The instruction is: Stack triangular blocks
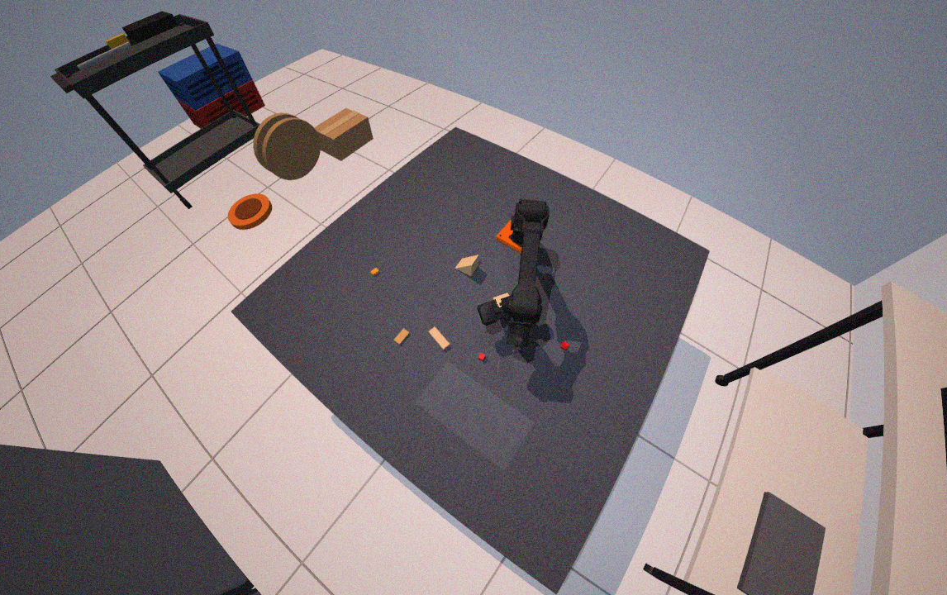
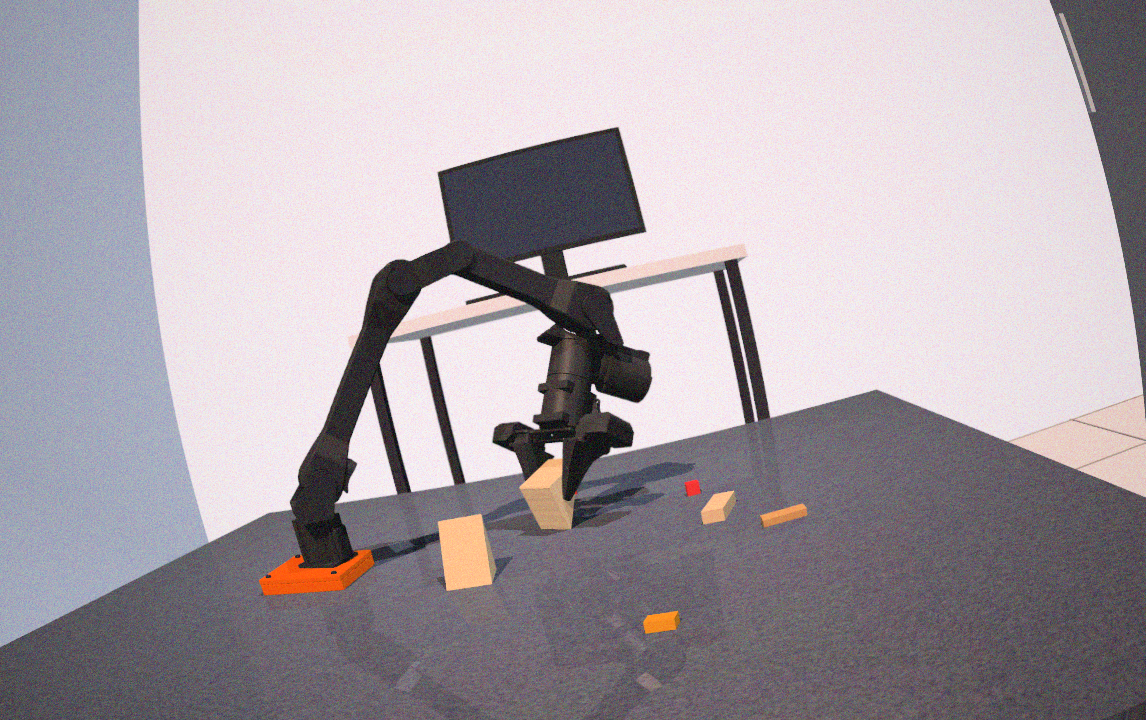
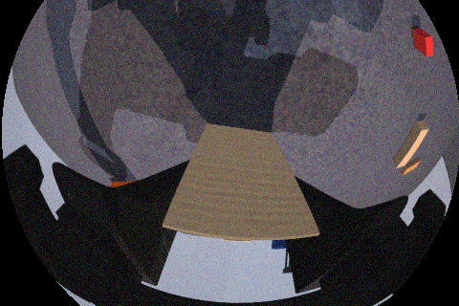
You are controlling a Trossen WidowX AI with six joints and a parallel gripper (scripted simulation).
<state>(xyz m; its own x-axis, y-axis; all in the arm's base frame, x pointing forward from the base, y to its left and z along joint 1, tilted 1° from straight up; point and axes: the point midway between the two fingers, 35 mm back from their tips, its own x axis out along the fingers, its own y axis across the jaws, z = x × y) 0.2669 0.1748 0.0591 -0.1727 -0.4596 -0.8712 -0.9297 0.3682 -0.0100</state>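
Note:
One light wooden triangular block (image 1: 467,264) (image 2: 467,553) stands on the dark table (image 1: 417,184) (image 2: 917,582) near the arm's base, with nothing touching it. My gripper (image 2: 555,485) (image 3: 237,172) points down and is shut on the other triangular block (image 1: 502,298) (image 2: 548,506) (image 3: 241,191). The held block is tilted and low over the table, away from the free block; whether its lower edge touches the table I cannot tell. In the top view the arm hides most of the gripper and part of the held block.
Two red cubes (image 1: 482,356) (image 1: 564,345), a long tan block (image 1: 438,338) (image 2: 718,507) (image 3: 412,145) and a small brown block (image 1: 402,336) (image 2: 783,515) lie beyond the held block. A small orange block (image 1: 374,271) (image 2: 660,622) lies farther off. The arm's orange base (image 2: 317,575) is near the free block.

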